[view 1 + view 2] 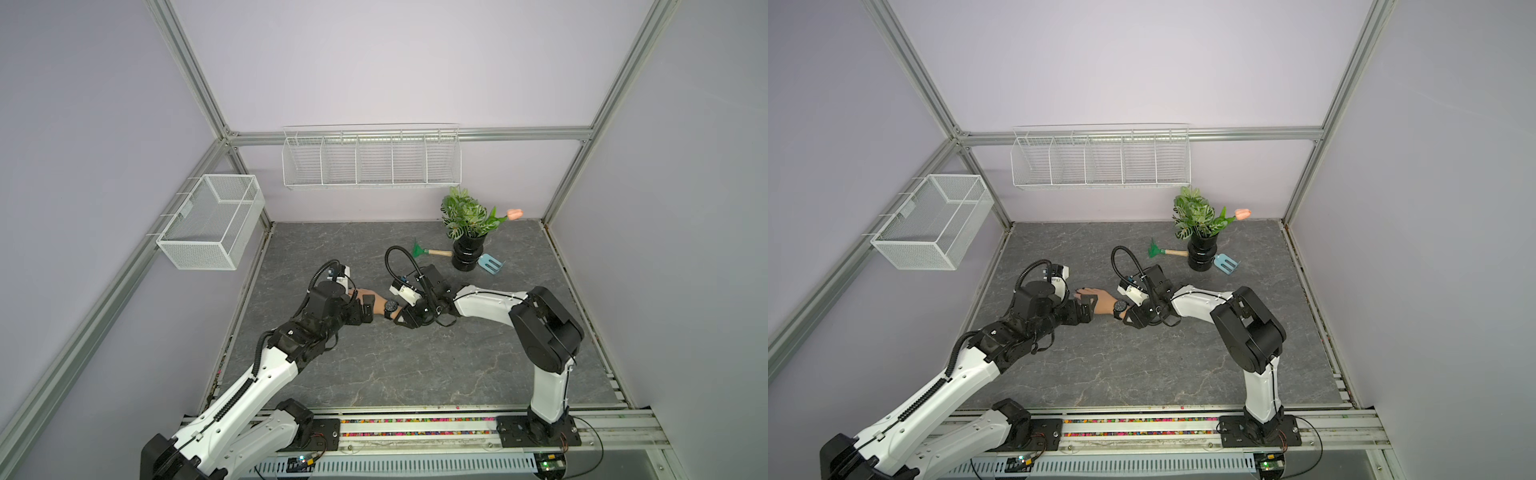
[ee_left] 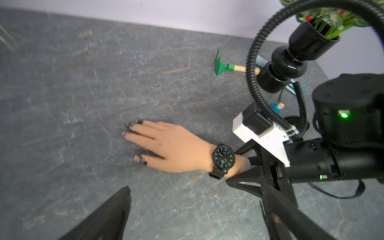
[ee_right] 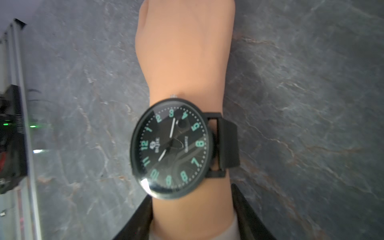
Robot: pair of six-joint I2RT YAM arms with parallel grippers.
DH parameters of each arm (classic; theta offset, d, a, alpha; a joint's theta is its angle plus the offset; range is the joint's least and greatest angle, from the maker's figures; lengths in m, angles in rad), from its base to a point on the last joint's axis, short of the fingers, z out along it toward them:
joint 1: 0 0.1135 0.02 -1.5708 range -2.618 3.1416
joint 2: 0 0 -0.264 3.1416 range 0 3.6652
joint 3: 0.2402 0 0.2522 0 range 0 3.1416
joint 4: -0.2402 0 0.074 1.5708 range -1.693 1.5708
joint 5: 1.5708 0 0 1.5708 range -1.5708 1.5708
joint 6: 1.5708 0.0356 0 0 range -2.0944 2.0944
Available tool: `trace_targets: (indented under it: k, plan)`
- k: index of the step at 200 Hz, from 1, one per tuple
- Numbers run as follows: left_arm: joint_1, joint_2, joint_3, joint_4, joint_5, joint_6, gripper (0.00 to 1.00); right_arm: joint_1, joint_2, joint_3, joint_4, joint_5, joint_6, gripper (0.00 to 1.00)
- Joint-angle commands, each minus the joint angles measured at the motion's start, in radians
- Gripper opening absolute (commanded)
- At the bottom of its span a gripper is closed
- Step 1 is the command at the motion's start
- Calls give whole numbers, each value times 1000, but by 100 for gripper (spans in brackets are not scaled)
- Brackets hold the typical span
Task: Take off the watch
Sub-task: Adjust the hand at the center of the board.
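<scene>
The right hand (image 2: 235,168) is pinching the mannequin wrist (image 3: 193,216) beside the watch (image 3: 170,148), likely steadying it; the left hand (image 2: 195,188) is hovering spread, ready.

The watch (image 3: 172,148) is black all over: black case, black strap, and a dark dial with mint-green numerals, white hands and a ring of small white dots. The model hand (image 3: 185,62) is peach-tan, its nails (image 2: 144,162) dark. The surface (image 3: 311,83) is dark grey with a stone pattern, veined pale grey with rusty streaks. The rake (image 2: 221,63) has a green head and a pale wooden handle. The vase (image 2: 288,62) is glossy black, its leaves (image 1: 465,212) green with lighter stripes, the tulip (image 1: 514,213) peach-pink. The wire baskets (image 1: 372,160) are white.
</scene>
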Motion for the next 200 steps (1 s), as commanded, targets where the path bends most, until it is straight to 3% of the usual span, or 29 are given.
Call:
trace_targets:
  k: [1,20,39,69,94,144,200]
  plan:
    - [7,-66,-41,66,-62,351,100,-21,-6,21,-125,-164,31,31]
    - [7,-77,-54,55,29,618,96,-38,-21,21,-157,-223,36,30]
    - [6,-24,-13,-83,147,876,93,-64,-23,22,-173,-277,50,30]
    - [6,57,10,-195,186,1162,94,-104,-9,32,-199,-354,80,28]
    - [6,85,-42,-90,154,1268,94,-119,-10,42,-228,-391,77,28]
    - [-14,266,-39,-54,136,1458,90,-138,-6,50,-243,-492,102,28]
    - [-16,430,-92,219,55,1464,80,-140,2,70,-295,-547,100,27]
